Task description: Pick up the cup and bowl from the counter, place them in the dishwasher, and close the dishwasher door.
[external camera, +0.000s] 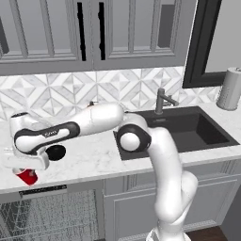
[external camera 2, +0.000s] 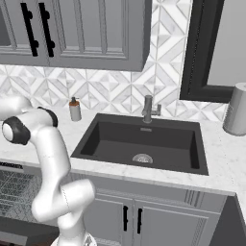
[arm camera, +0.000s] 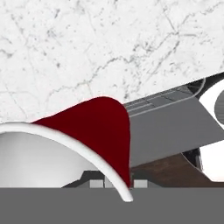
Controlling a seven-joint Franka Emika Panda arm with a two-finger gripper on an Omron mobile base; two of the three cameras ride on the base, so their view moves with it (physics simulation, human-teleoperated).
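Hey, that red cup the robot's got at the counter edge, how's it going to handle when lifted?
The cup looks thin-walled with a white rim, so probably light and squeezable. Its smooth tapered side may slip in the jaws. It seems empty, so spilling is unlikely.

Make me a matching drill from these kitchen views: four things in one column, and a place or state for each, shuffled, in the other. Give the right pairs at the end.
Things:
1. cup
2. bowl
3. soap bottle
4. paper towel roll

Places or states:
A. on the counter beside the robot's hand
B. upright at the far right end of the counter
C. at the tool, over the counter's front edge above the dishwasher rack
D. by the backsplash, left of the sink

Pairs: 1-C, 2-A, 3-D, 4-B
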